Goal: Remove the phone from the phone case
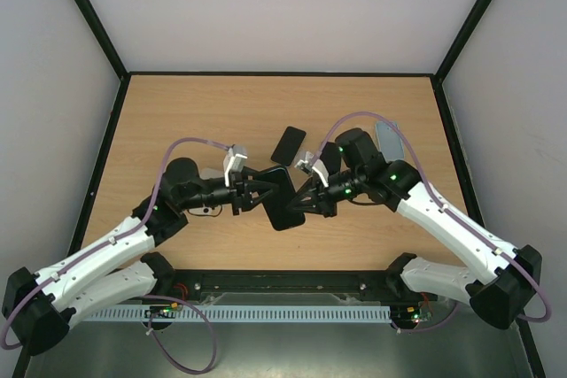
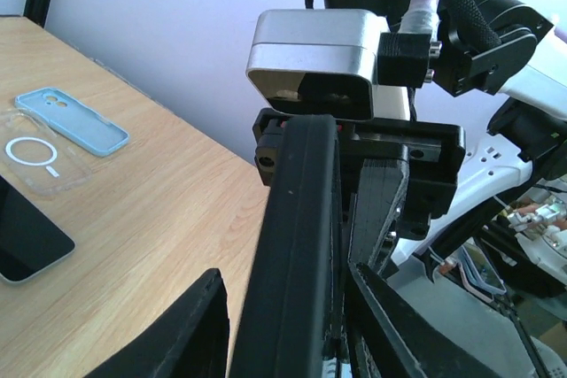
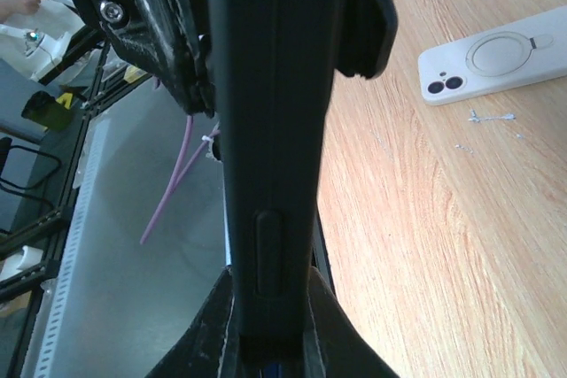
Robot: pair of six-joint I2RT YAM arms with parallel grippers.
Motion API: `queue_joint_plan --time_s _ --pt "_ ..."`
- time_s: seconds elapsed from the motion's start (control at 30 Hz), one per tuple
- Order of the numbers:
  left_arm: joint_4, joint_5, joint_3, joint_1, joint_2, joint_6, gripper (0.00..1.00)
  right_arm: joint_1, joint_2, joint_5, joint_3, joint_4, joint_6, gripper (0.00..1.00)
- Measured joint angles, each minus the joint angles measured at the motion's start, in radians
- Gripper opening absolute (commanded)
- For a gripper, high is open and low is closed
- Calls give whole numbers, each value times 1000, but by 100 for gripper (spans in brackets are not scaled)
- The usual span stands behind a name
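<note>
I'm bending my left arm (image 1: 97, 258) and right arm (image 1: 452, 223) inward, wrists facing.
My left gripper (image 1: 258, 194) is standing parted; my right gripper (image 1: 299, 202) is pinching tight.

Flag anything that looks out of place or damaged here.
Nothing looks damaged. The phone is held roughly flat above the table. Only oddity: tiny thin scraps loose beside the white case; I cannot tell what they are.

Wood table (image 1: 266, 104) w/ dark phone (image 2: 27, 241), blue case (image 2: 73, 121), clear case (image 2: 35, 170), white case (image 3: 496, 55).
</note>
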Motion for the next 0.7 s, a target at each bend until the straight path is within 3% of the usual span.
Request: queue_joint_plan --time_s 0.1,0.27,0.37,0.53,0.7 --pt "26 1 -23 0 -3 -13 37 0 12 -10 0 0 8 2" --pt "63 5 -32 0 -3 -27 52 0 14 -20 0 1 22 2" --pt "83 11 -39 0 -3 -36 54 0 14 -20 2 0 28 2" --pt "115 12 -76 0 -23 -53 46 -5 10 -21 6 1 35 2" --pt "169 26 -94 0 -23 -87 25 -8 -6 -25 6 7 50 2"
